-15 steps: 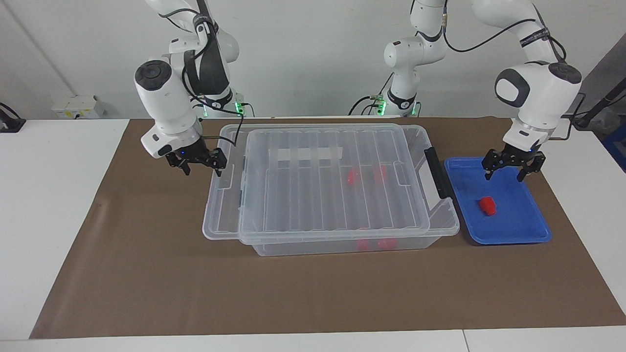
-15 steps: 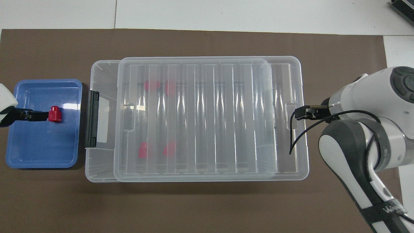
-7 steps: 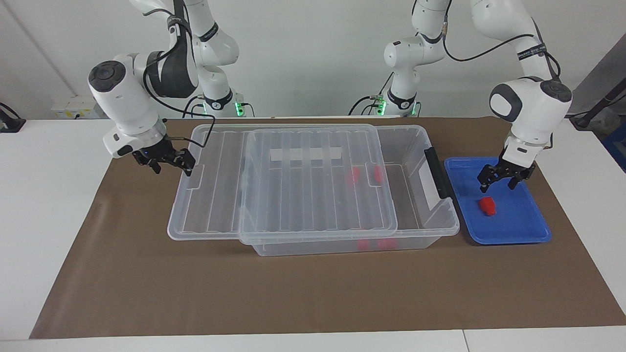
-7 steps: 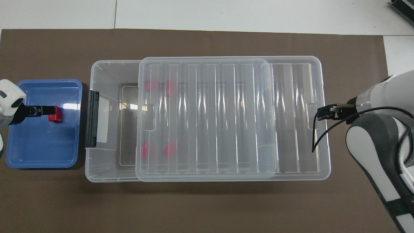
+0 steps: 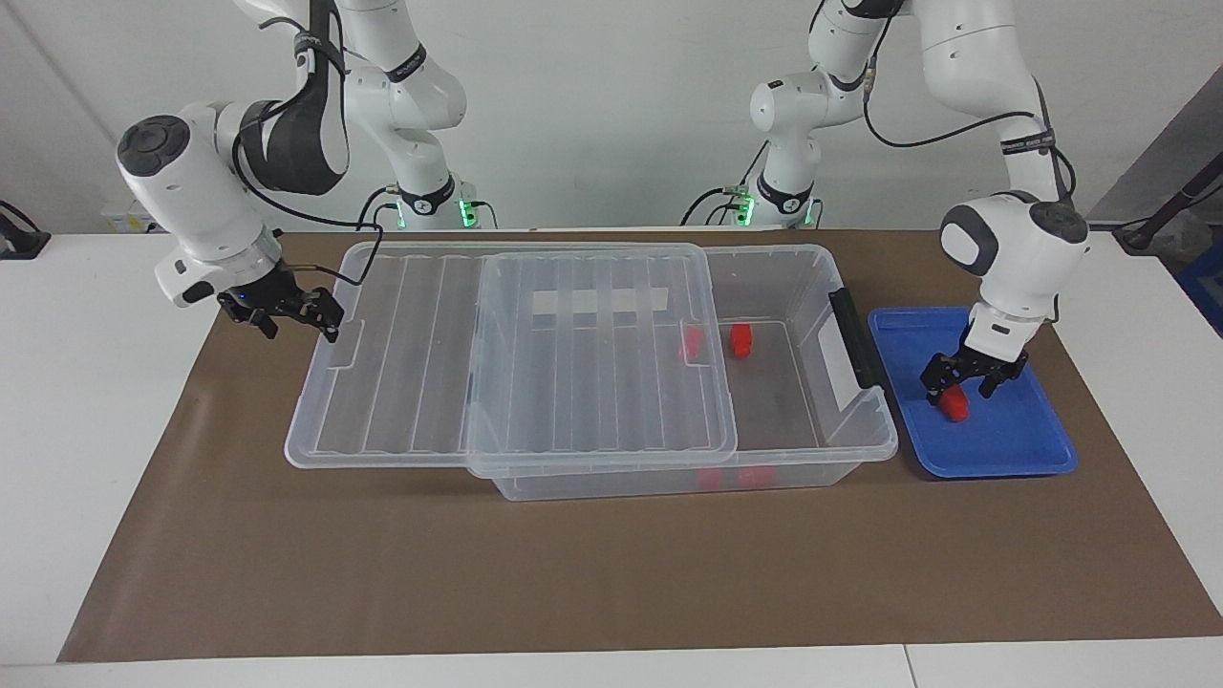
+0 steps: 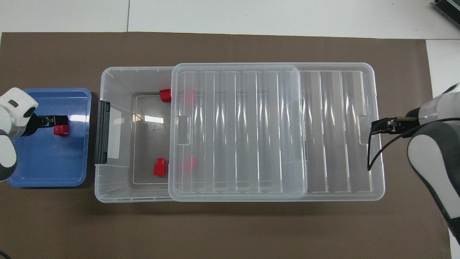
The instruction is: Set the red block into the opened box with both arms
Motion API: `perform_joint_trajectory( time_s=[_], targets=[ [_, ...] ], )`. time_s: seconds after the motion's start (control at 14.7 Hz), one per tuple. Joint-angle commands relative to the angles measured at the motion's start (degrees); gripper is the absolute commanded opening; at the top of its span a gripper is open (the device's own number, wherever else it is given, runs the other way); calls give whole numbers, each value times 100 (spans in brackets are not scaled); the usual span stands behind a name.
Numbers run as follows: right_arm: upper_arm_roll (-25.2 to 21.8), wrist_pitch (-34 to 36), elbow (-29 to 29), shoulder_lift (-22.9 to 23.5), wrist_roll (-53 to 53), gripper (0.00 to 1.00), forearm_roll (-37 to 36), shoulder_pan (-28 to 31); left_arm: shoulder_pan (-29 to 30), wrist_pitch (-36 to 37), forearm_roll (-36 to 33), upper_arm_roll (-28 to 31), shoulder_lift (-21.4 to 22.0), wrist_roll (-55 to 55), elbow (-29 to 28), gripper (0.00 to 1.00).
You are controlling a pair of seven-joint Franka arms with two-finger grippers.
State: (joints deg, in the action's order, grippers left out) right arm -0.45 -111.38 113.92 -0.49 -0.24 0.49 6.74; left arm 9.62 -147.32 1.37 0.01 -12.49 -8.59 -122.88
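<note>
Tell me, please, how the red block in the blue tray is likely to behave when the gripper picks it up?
The red block looks like small solid plastic, so probably stiff and light. Its flat base on the blue tray suggests it won't roll. Its stepped top and smooth look may let it slip or twist between the left gripper's open fingers.

The left hand (image 5: 973, 384) points down at a slight tilt, fingers spread wide apart — its arm bends at the elbow above it. The right hand (image 5: 285, 315) points almost straight down, higher up, fingers wide too — its arm reaches out sideways.
</note>
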Motion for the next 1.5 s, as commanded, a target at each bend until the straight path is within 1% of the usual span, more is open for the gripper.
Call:
perform_joint_trajectory(
  time_s=[0.0,0.27,0.41,0.68,0.82,1.23,1.29,1.36,1.43],
  targets=[
    [28,20,113,-145,-178,98,56,143,-57,-280,-75,43,-192,25,62,100],
    [28,11,87,-145,-186,98,56,170,-22,-78,-75,51,-192,-563,133,100],
    [19,11,87,-145,-187,98,56,179,22,71,-75,52,-175,-1045,133,100],
    [10,-24,96,-145,-187,98,47,275,312,124,-75,52,-157,-1583,106,100],
    [10,-33,96,-145,-195,98,47,302,426,124,-75,52,-149,-1663,80,100],
    [10,-68,87,-145,-187,98,30,390,330,81,-75,43,-175,-1584,71,100],
    [10,-68,70,-136,-187,98,21,390,321,63,-75,43,-183,-1584,62,96],
    [19,-59,17,-118,-169,98,21,390,321,46,-75,43,-192,-1584,62,85],
    [19,-33,-123,-101,-134,98,21,329,321,45,-75,43,-192,-1567,62,66]
  ],
)
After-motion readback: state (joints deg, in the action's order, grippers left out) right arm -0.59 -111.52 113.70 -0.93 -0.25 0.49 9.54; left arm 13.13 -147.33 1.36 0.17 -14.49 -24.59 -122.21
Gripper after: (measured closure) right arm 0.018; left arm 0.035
